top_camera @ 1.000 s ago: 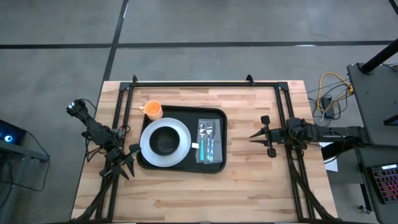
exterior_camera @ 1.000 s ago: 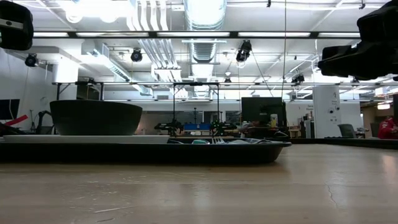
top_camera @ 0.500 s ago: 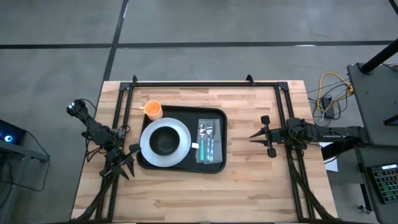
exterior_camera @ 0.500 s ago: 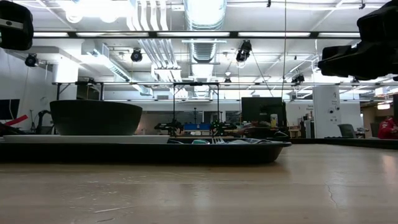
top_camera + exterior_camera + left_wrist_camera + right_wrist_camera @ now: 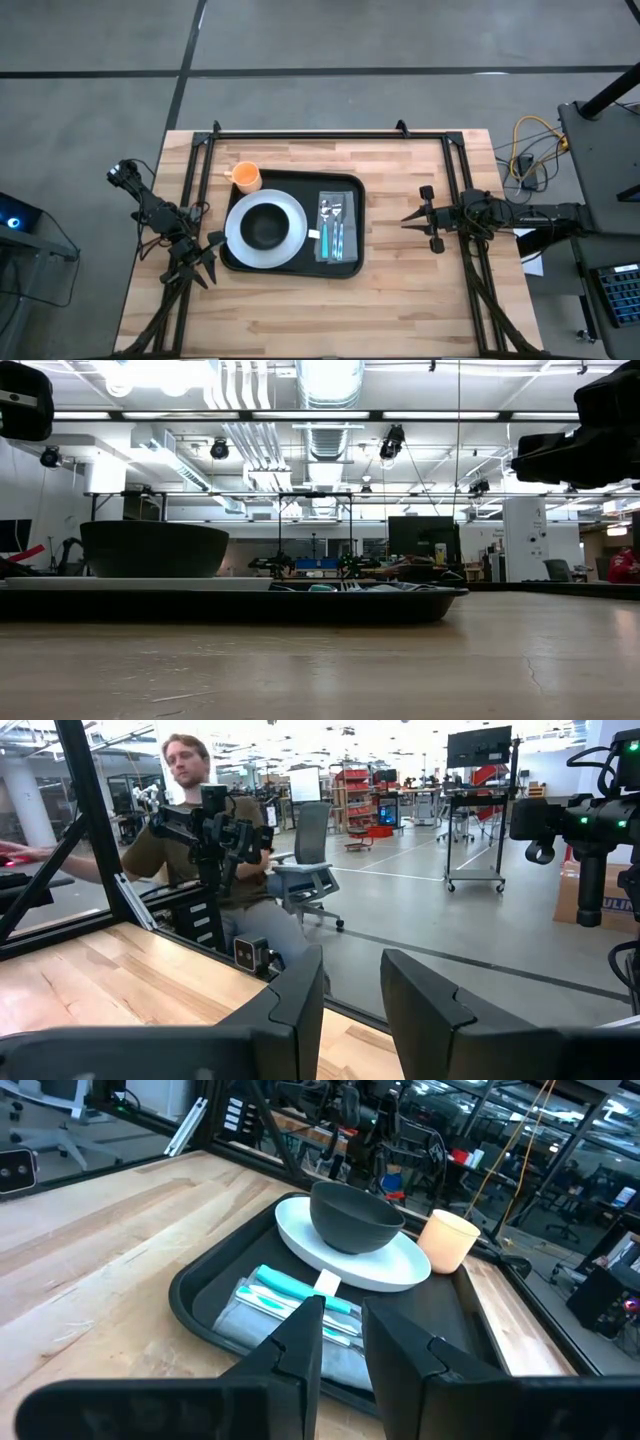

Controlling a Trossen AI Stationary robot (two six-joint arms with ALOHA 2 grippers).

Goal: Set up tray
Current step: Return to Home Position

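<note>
The black tray (image 5: 345, 185) lies mid-table and also shows in the right wrist view (image 5: 195, 1295) and the low view (image 5: 300, 603). On it sits a white plate (image 5: 237, 240) with a black bowl (image 5: 265, 227) on top. A grey napkin (image 5: 337, 255) on it carries blue-handled cutlery (image 5: 333, 235). An orange cup (image 5: 247, 178) stands at its far left corner. My left gripper (image 5: 205, 263) hovers off the tray's near left corner, open by a narrow gap (image 5: 352, 995). My right gripper (image 5: 408, 219) is right of the tray, pointing at it, also open narrowly (image 5: 343, 1330).
A black frame rail (image 5: 310, 133) runs along the table's far edge, with struts down both sides. Bare wood (image 5: 330, 315) spreads between the tray and the near edge. A person (image 5: 190, 830) sits beyond the table in the left wrist view. Cables (image 5: 525, 150) lie off the right side.
</note>
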